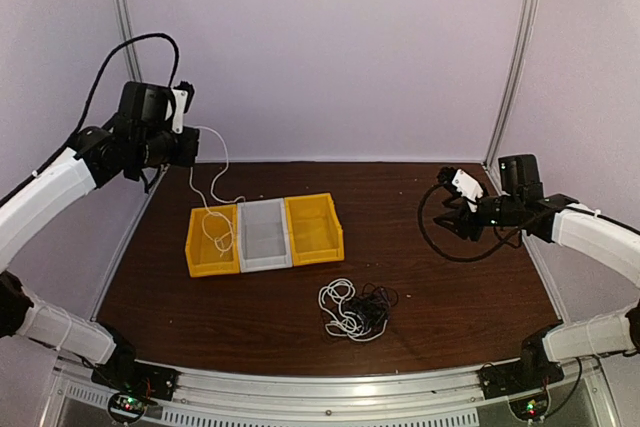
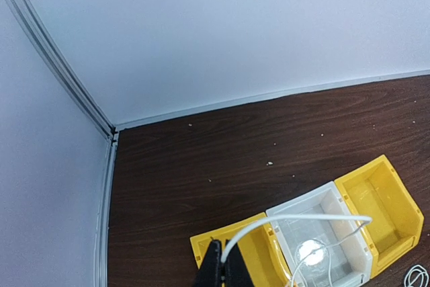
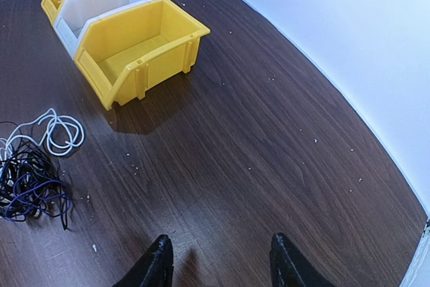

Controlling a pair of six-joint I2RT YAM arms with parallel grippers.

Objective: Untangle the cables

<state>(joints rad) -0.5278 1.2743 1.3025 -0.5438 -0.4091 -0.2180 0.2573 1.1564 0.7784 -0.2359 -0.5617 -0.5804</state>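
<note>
Nearest the arm bases, a little right of the table's (image 1: 450,297) middle, lies the tangle (image 1: 355,309) of cables. It is a small, flat, loopy heap of thin cords. White loops show on its left and near sides, and black strands are knotted through its right. The right wrist view also shows dark blue strands running among the black ones (image 3: 30,189). The tabletop is dark brown with a wood grain, speckled with pale crumbs.

Farther back, left of centre, three open-topped plastic bins stand touching in a row, each with a sloped front lip. They are a left yellow bin (image 1: 200,259), a translucent white bin (image 1: 265,257) and a right yellow bin (image 1: 314,242). The lower end of one white cable (image 1: 226,162) rests in a few curls inside the left yellow bin. From there the cord rises in a slack curve to the left gripper (image 1: 186,119), which is raised high above the table's far left corner. In the left wrist view its fingers (image 2: 213,270) are pressed together on that cable (image 2: 302,218).

At the right side the right gripper (image 1: 455,222) hangs above bare wood, well apart from the bins and the tangle. Its fingers (image 3: 158,260) are partly open and hold nothing.

Pale, smooth walls (image 1: 330,47) close the far side.
</note>
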